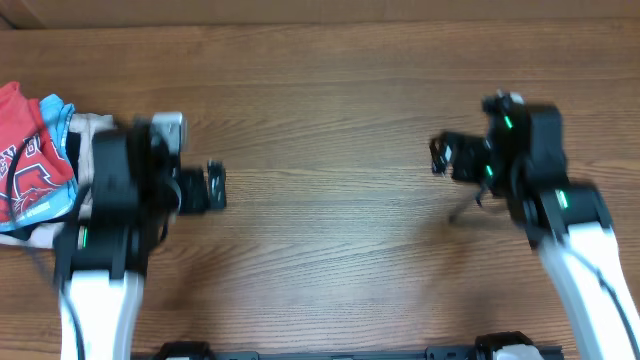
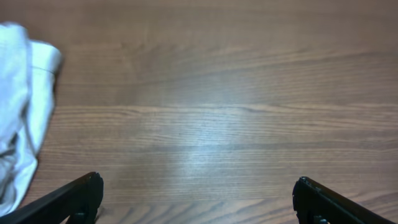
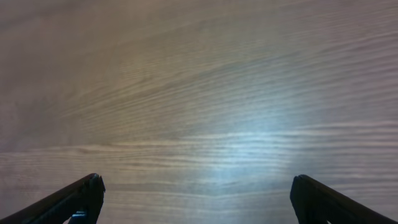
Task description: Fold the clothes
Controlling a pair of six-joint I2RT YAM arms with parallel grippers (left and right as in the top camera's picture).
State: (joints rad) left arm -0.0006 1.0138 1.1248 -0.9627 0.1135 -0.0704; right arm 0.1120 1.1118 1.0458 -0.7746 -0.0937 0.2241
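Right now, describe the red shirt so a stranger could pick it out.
At the left edge of the wooden table, clothes lie heaped. The red T-shirt is the only bright piece, with white lettering, beside a light blue tee and pale cloth.

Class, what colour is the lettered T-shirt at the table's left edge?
The T-shirt is coral-red; overhead view.

T-shirt (image 1: 22, 150): coral-red, white and dark lettering
Tee (image 1: 57, 112): light blue
Pale garment (image 2: 18, 106): off-white
Table (image 1: 330, 120): brown, streaked wood grain
Right arm (image 1: 590, 260): black and white, green lights
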